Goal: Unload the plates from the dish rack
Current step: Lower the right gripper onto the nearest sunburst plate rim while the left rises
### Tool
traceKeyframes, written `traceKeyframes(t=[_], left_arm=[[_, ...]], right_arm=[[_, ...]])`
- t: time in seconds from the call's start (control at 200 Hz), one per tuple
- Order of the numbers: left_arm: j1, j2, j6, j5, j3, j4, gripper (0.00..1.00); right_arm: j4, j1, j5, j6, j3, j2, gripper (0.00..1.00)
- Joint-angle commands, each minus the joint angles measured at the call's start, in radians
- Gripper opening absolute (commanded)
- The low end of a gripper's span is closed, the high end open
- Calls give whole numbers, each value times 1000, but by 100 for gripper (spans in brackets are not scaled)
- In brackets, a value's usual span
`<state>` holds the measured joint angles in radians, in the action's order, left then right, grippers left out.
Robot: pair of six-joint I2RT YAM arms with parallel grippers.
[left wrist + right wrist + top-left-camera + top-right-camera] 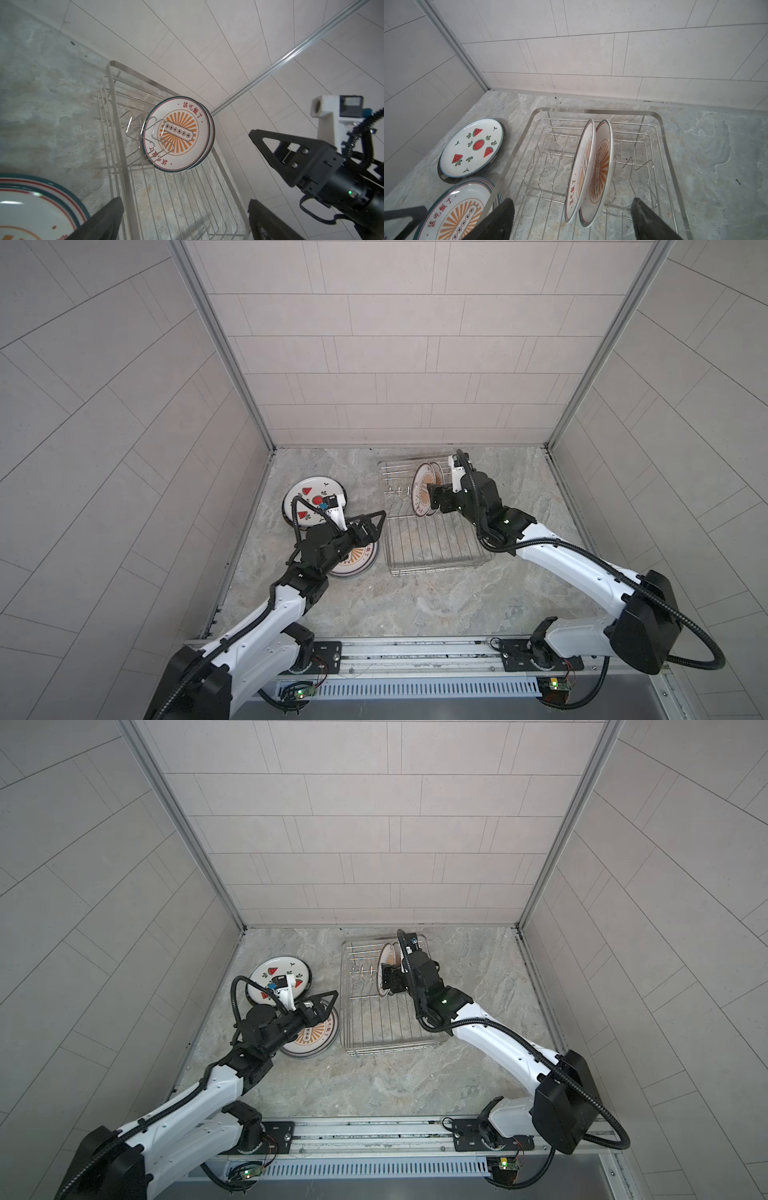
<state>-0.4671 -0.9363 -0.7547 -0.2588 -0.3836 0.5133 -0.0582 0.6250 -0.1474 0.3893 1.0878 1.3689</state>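
Observation:
The silver wire dish rack (432, 547) (382, 1029) stands right of the middle in the top left view and about in the middle in the top right view. Two sunburst plates (583, 166) (423, 489) (178, 135) stand upright in its prongs, leaning together. My right gripper (573, 204) (432, 499) (386, 979) is open, one finger on either side of the pair, touching neither. Left of the rack, my left gripper (185, 207) (372, 526) (326, 1004) is open and empty over a flat sunburst plate (357, 564) (456, 212).
A watermelon plate (307, 493) (270, 971) (471, 147) lies on a darker plate at the back left. Tiled walls close in the back and both sides. A metal rail (415, 649) runs along the front edge.

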Motion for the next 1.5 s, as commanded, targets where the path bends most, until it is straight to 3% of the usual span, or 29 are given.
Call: traceKeyframes(t=[0.0, 0.1, 0.275, 0.48, 0.56, 0.796, 0.976, 1.136, 1.331, 1.366, 1.406, 1.496], left_arm=[[-32, -31, 90, 14, -34, 44, 100], [-39, -80, 76, -29, -34, 113, 100], [-90, -135, 105, 11, -60, 94, 100], [-114, -155, 119, 34, -61, 101, 100], [-116, -155, 119, 41, -57, 100, 100], [-125, -155, 109, 63, -44, 115, 100], [-127, -162, 118, 69, -34, 128, 100], [-126, -153, 116, 134, 17, 188, 100], [-125, -153, 112, 125, 17, 187, 100], [-126, -154, 110, 132, 20, 191, 100], [-126, -155, 106, 141, 25, 198, 100], [-126, -164, 96, 149, 38, 222, 100]], right_arm=[[-85, -7, -43, -4, 70, 61, 82], [-90, -7, -44, -3, 114, 115, 72], [-45, -10, -94, -3, 134, 163, 55], [-46, -18, -126, 11, 163, 206, 51], [-20, -24, -102, 8, 155, 215, 40], [-64, -27, -119, 16, 216, 284, 39], [-99, -27, -149, 15, 257, 336, 31], [-91, -28, -156, 17, 260, 358, 29], [-100, -27, -176, 27, 280, 392, 25], [-102, -27, -174, 26, 282, 396, 17], [-105, -27, -175, 29, 286, 403, 0], [-107, -24, -180, 41, 293, 420, 2]])
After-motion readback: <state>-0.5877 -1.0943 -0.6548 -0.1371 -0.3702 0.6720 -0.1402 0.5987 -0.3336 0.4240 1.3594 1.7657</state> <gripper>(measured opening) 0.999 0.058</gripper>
